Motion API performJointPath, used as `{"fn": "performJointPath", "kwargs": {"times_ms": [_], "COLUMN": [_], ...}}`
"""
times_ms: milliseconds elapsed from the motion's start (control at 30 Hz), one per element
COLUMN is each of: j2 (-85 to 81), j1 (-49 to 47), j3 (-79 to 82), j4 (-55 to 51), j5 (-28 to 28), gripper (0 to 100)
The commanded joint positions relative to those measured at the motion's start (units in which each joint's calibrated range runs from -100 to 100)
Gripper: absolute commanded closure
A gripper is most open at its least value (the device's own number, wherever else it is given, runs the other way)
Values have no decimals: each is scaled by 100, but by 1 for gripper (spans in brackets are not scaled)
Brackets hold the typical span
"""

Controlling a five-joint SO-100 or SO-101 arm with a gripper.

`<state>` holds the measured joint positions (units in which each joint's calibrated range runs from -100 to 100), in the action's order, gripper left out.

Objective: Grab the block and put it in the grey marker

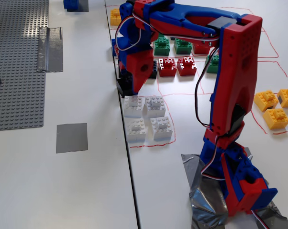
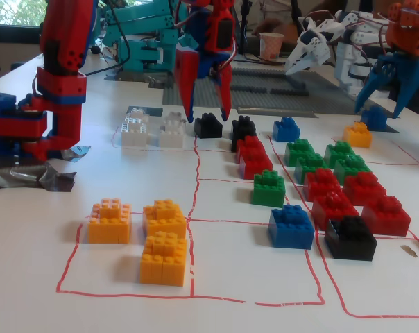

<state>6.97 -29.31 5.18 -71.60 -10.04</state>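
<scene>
The block (image 2: 208, 125), a small black studded brick, sits on the white table just beyond the white bricks (image 2: 152, 130). In a fixed view my gripper (image 2: 208, 118) hangs straight down over it, open, with one finger on each side of the brick and the tips at brick height. In the other fixed view the wrist hides most of the gripper (image 1: 128, 85), and only a black corner of the block (image 1: 123, 88) shows. The grey marker (image 1: 71, 137), a flat dark-grey square, lies on the table to the left of the white bricks (image 1: 145, 118).
Other black bricks (image 2: 243, 129) (image 2: 350, 238), plus red (image 2: 254, 156), green (image 2: 268, 187), blue (image 2: 291, 227) and yellow bricks (image 2: 164, 239), sit in red-outlined zones. A grey studded baseplate (image 1: 15, 67) and silver tape (image 1: 51, 47) lie at left. The arm's base (image 1: 244, 186) stands on crinkled tape.
</scene>
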Motion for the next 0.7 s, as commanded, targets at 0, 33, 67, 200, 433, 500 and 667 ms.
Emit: {"fn": "performJointPath", "kwargs": {"times_ms": [0,33,67,200,433,500,667], "j2": [-144,-111,-86,5,161,211,335], "j1": [-82,-82,-82,-82,-72,-62,-52], "j3": [-509,-527,-563,-663,-790,-845,-954], "j4": [8,8,8,8,0,-8,-8], "j5": [-44,-44,-49,-68,-59,-59,-63], "gripper": [74,74,74,74,74,74,74]}}
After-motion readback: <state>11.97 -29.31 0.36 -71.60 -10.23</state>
